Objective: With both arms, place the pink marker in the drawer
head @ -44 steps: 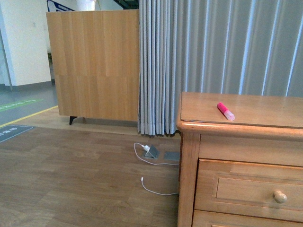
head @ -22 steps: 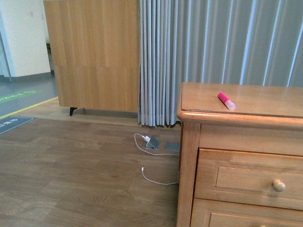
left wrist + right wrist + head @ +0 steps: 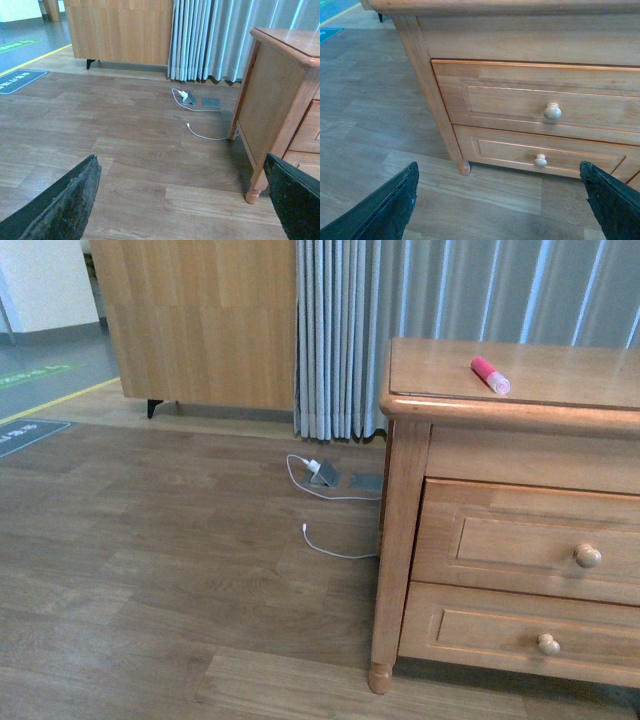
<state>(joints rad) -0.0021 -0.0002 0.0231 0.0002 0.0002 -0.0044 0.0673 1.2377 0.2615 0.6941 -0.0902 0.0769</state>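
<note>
Left claw (image 3: 180,160): standing wide open, holding nothing and touching nothing; only the floor (image 3: 140,130) is showing between its fingers (image 3: 65,200).
Right claw (image 3: 498,167): also gaping wide and empty, facing the front of the chest, well apart from it.
Pink marker (image 3: 490,375): lying on its side on the chest top (image 3: 440,365), at about 2 o'clock in the front view.
Drawer (image 3: 530,540): sitting closed; its knob (image 3: 587,556) is showing a bit past 3 o'clock. The lower drawer (image 3: 520,630) is closed as well.
Step in hand: I am judging that the arms are approaching; nothing is being gripped yet.
Doing it well: one claw should be closing squarely on the round knob and pulling straight out, while the other is taking the marker across its middle, since a round body is probably rolling easily.
</note>
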